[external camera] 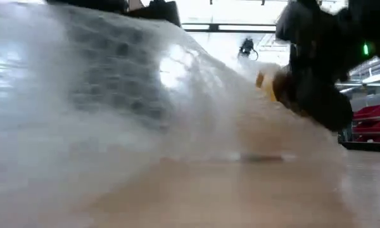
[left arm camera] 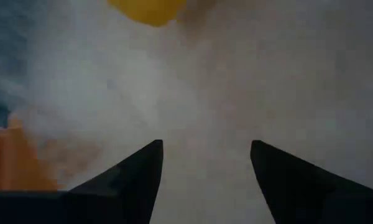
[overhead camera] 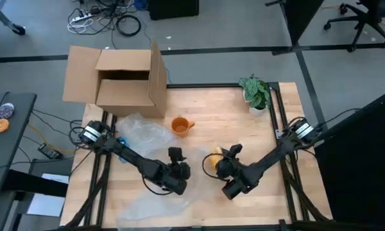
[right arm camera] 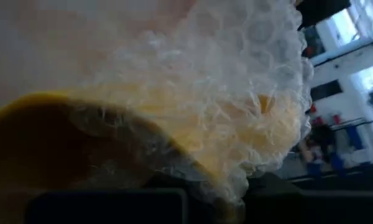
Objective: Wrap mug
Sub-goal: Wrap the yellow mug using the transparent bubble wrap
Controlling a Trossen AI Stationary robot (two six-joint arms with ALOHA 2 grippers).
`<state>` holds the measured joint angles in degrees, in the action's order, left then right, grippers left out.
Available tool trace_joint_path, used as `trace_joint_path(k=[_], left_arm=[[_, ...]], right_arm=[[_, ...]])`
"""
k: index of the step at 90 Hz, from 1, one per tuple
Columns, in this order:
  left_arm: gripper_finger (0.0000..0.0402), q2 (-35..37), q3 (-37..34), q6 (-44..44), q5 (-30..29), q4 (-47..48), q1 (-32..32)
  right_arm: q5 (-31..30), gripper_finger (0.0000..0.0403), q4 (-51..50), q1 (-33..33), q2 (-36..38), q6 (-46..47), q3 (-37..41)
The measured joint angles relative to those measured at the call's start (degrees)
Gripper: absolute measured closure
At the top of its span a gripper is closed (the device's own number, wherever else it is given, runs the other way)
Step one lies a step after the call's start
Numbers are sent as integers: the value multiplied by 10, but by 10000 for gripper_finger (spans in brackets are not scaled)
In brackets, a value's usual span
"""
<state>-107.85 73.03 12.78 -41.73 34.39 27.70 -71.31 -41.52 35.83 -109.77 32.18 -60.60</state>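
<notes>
- Slippage is your main risk: right gripper [overhead camera: 219,162] looks clenched on the yellow mug [overhead camera: 212,160] through bubble wrap [overhead camera: 147,138], mid-table.
- Your left gripper [left arm camera: 205,168] hovers spread; wrap could spring loose.

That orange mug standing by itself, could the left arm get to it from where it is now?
Probably yes. The orange mug stands uncovered on the table, beyond the left gripper, whose fingers are open. Only loose bubble wrap lies beside that path.
</notes>
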Motion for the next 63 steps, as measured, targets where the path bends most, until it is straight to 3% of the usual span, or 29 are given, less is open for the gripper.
trace_joint_path(k=[14, 34, 63], left_arm=[[172, 0, 61, 24, -11, 68, 0], [172, 0, 89, 25, -13, 20, 3], [172, 1, 105, 20, -11, -30, 25]], right_arm=[[-28, 373, 32, 3, -43, -45, 2], [-33, 327, 54, 1, -74, -113, -9], [69, 237, 47, 10, -2, -182, -18]])
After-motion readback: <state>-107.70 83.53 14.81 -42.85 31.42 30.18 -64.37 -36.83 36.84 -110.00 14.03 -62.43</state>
